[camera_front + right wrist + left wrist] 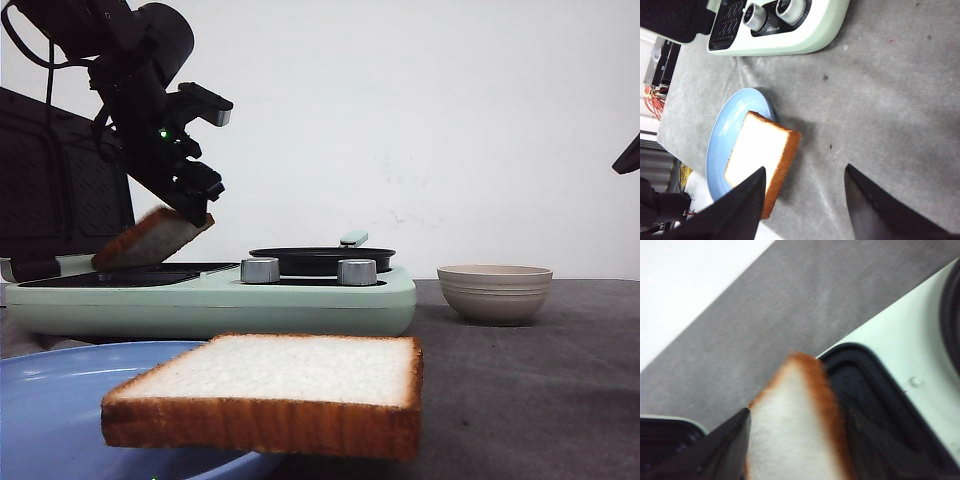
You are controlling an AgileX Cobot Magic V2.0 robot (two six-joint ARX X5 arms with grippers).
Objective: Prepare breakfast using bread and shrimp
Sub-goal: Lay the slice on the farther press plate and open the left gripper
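One slice of bread [150, 238] hangs tilted just over the dark left plate of the mint-green cooker [200, 300], with my left gripper [190, 213] shut on its upper end. In the left wrist view that bread [790, 440] fills the gap between the black fingers [725, 440], above the black griddle plate [875, 395]. A second slice of bread [270, 390] lies half on the blue plate [50, 400], overhanging its rim. High above the table beside that bread [757, 155], my right gripper [805, 169] is open and holds nothing. The shrimp is out of view.
A black pan [322, 260] sits on the cooker's right side behind two silver knobs [260, 270]. A beige ribbed bowl [495, 292] stands on the grey table to the right. A dark tip of the right arm [630, 155] shows at the far right edge.
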